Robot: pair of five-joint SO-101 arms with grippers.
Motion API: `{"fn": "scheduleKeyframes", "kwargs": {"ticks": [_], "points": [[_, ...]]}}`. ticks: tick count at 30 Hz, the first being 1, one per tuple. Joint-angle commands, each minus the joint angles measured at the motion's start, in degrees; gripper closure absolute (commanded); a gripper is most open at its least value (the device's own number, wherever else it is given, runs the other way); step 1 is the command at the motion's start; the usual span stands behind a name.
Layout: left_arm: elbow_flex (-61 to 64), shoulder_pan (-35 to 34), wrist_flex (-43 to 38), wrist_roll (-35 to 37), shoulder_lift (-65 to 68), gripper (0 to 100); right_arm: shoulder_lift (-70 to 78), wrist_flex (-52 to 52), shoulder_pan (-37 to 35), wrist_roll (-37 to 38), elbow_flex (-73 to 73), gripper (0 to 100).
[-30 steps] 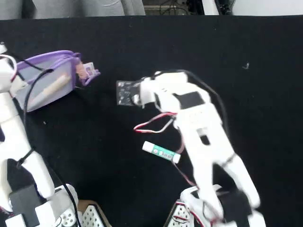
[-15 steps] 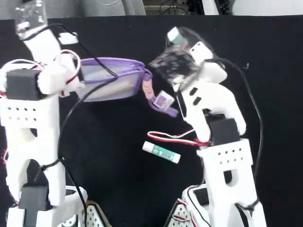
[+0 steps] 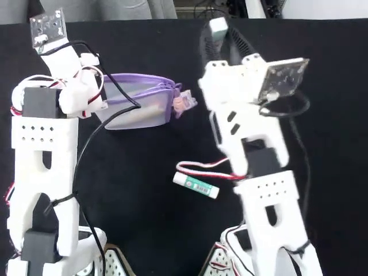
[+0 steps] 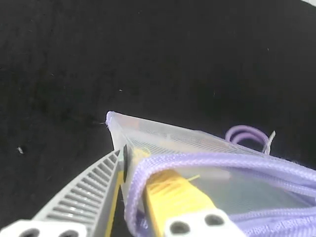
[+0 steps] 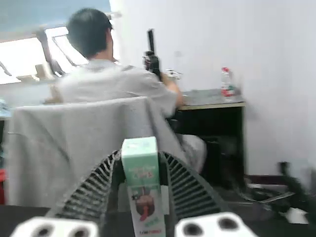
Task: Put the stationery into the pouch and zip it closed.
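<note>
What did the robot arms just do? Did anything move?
The left gripper, shut on the purple pouch, carried it through the air from the left side toward the middle. The right gripper swung up from low over the table and now holds a small green-topped box high in the air. The white tube on the table stayed put.
</note>
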Motion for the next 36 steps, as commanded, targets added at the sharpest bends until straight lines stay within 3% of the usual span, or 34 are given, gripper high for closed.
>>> {"fn": "scheduleKeyframes", "kwargs": {"ticks": [1,21,36], "points": [[1.27,0.48,-0.97,1.05,0.00,97,-2.15,-10.37,-5.19,-1.76,4.18,98.8],[1.36,0.48,-0.53,0.97,0.00,97,-1.63,-24.53,-19.08,-1.76,14.55,98.8],[3.30,-1.36,-0.62,0.79,-1.58,97,18.51,-24.79,-17.32,-1.76,8.13,96.9]]}}
